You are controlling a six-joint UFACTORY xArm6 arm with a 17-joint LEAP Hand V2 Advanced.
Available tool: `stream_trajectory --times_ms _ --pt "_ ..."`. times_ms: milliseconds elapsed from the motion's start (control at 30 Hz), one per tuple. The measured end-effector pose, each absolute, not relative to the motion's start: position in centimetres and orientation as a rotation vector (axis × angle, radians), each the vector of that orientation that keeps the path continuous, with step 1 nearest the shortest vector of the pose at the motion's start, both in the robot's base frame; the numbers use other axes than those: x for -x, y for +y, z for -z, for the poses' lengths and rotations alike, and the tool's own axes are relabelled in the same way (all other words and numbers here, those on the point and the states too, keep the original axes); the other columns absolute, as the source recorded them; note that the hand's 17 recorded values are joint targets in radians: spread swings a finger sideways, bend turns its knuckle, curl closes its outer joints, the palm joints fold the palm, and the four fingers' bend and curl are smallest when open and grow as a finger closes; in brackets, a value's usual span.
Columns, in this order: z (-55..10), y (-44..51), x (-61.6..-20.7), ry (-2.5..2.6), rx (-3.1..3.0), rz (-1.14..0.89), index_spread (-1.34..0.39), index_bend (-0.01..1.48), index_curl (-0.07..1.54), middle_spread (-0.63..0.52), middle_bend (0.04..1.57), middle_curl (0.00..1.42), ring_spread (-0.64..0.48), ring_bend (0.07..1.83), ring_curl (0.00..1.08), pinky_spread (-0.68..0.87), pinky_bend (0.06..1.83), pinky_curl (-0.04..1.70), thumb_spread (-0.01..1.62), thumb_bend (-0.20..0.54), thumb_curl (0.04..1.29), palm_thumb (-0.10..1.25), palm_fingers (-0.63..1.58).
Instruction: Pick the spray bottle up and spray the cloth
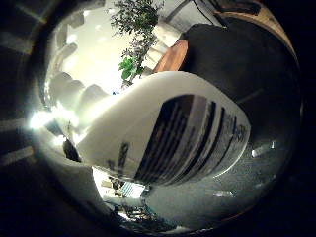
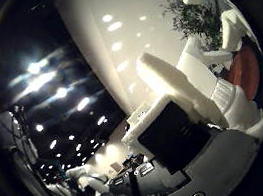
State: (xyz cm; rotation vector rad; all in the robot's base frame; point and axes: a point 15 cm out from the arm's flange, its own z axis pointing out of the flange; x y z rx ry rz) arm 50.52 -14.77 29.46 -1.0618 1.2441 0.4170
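The white spray bottle (image 1: 168, 123) with a dark printed label lies close against the palm and fills much of the little finger side view. White parts of my hand (image 1: 74, 94) sit against the bottle's end there. In the thumb side view, my hand's white and black fingers (image 2: 185, 112) curl in across the picture. The bottle is held up over a dark round table (image 1: 247, 69).
A leafy green plant (image 1: 136, 35) stands beyond the table, next to a brown wooden piece (image 1: 173, 54). The plant also shows in the thumb side view (image 2: 196, 18), past a pale surface with spots of light (image 2: 104, 22).
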Motion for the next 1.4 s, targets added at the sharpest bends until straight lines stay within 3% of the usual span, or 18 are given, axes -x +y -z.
stream_trajectory --times_ms 400,800,1200,1400 --pt "-30.0 -14.6 -50.4 1.222 1.051 -0.420 -0.35 0.67 0.75 -0.15 1.05 0.69 -0.19 1.22 0.55 -0.33 1.14 0.60 1.13 -0.018 0.41 0.75 1.20" --pt "-32.2 -14.2 -49.1 1.140 1.049 -0.461 -0.33 0.78 0.85 -0.13 1.18 0.69 -0.19 1.30 0.59 -0.26 1.17 0.74 1.13 -0.019 0.42 0.76 1.12" --pt "-33.3 -14.6 -47.7 1.104 1.045 -0.494 -0.38 0.53 0.95 -0.17 1.15 0.75 -0.20 1.35 0.64 -0.36 1.10 0.86 1.13 -0.019 0.42 0.76 0.64" --pt "-32.5 -15.8 -46.4 1.138 1.070 -0.493 -0.34 0.45 0.92 -0.16 1.06 0.76 -0.18 1.32 0.64 -0.32 0.86 0.86 1.15 -0.020 0.42 0.75 0.25"
